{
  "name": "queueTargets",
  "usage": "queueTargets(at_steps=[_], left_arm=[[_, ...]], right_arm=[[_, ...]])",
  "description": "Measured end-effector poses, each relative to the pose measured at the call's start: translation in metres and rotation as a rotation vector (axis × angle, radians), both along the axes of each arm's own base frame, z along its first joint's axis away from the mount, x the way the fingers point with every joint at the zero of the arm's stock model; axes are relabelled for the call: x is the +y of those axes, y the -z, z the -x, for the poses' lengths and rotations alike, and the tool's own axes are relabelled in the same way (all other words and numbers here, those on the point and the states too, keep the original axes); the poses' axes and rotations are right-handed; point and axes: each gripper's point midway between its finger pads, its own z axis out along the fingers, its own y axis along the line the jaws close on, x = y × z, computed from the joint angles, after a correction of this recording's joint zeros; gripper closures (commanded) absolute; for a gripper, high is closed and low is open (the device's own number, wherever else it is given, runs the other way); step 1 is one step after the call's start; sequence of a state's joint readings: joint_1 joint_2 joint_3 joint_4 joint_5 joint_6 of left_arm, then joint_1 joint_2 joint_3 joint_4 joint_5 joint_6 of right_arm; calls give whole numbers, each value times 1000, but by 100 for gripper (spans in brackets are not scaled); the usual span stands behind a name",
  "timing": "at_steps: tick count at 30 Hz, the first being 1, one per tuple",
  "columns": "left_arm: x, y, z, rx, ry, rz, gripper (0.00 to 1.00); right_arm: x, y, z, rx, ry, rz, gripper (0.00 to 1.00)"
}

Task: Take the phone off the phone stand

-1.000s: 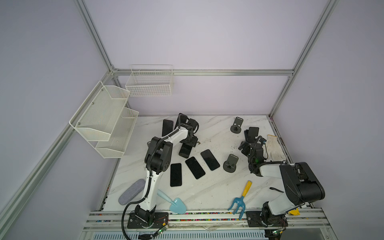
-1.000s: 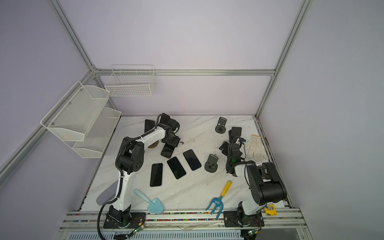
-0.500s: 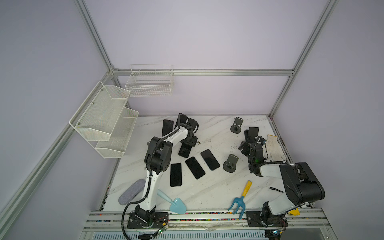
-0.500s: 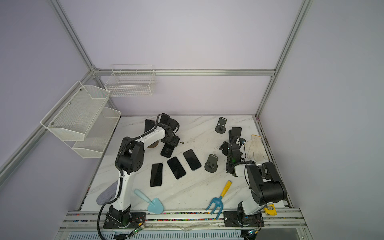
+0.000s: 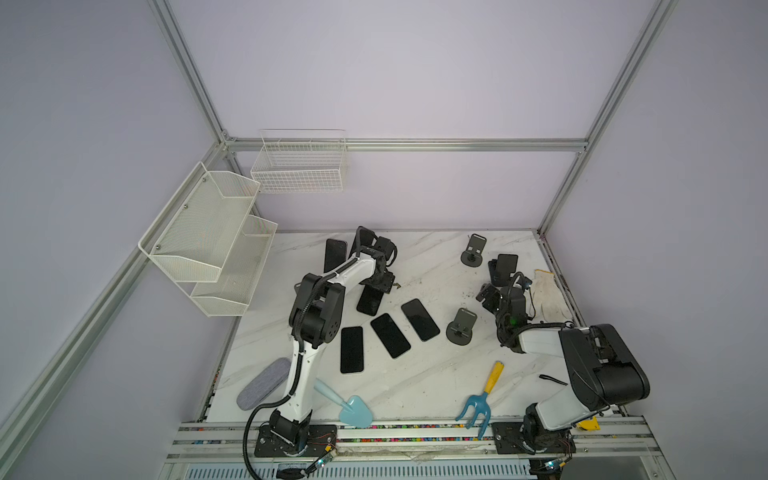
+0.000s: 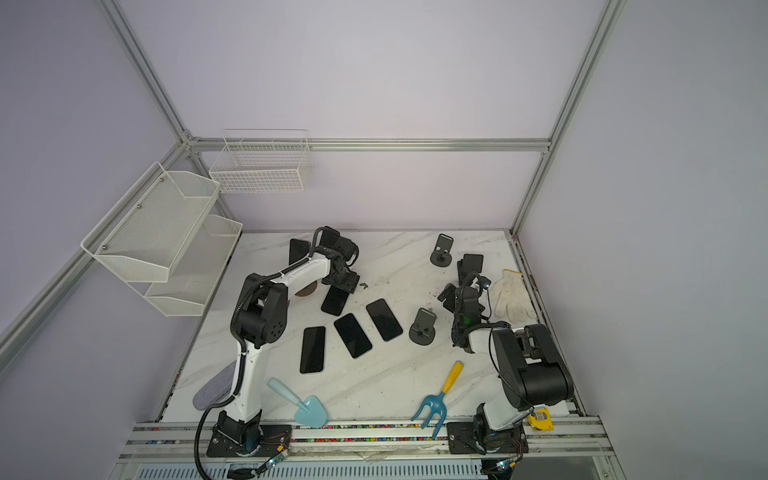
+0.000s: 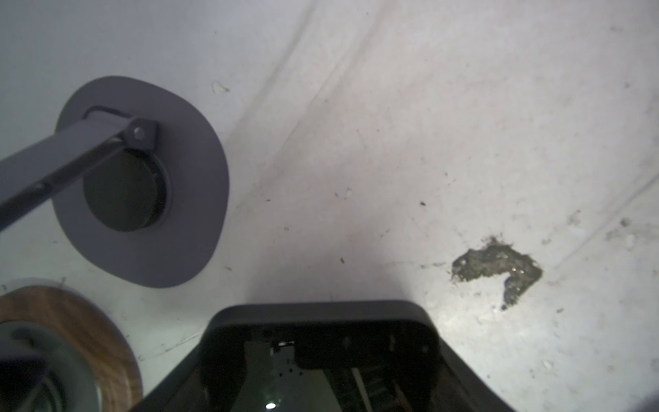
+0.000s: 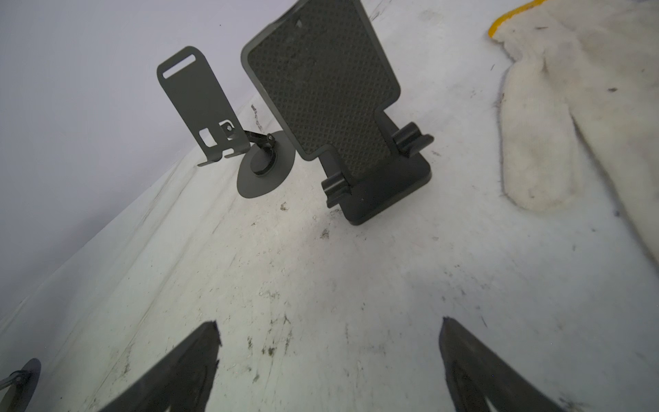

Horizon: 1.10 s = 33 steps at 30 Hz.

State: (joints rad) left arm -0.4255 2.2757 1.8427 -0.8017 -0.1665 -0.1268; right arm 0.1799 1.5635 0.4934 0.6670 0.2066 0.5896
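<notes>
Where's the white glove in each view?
In a top view: glove just right of the square stand.
In a top view: same, glove, stand.
Left wrist: not in it.
Right wrist: glove beside that stand.
Shared landmark: the square stand.

Both top views look down from high over the front edge of my counter (image 5: 415, 382), sharing the whole surface. My wrist cameras hover close, angled at the counter.

Marble table (image 5: 436, 374): phones (image 5: 351, 349), stands (image 5: 460, 328), glove (image 5: 548, 291), trowel (image 5: 353, 411), rake (image 5: 478, 405).
</notes>
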Motion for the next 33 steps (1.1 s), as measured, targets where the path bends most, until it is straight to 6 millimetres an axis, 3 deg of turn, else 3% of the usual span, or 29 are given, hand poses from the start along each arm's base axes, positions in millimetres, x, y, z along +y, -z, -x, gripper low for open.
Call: queueTargets(at_steps=[24, 33], left_arm=[[-2, 3, 1, 19, 19, 39, 26], [-12, 5, 9, 16, 49, 109, 25]], right_arm=[[1, -4, -3, -6, 0, -1, 3], [0, -3, -3, -5, 1, 0, 3]])
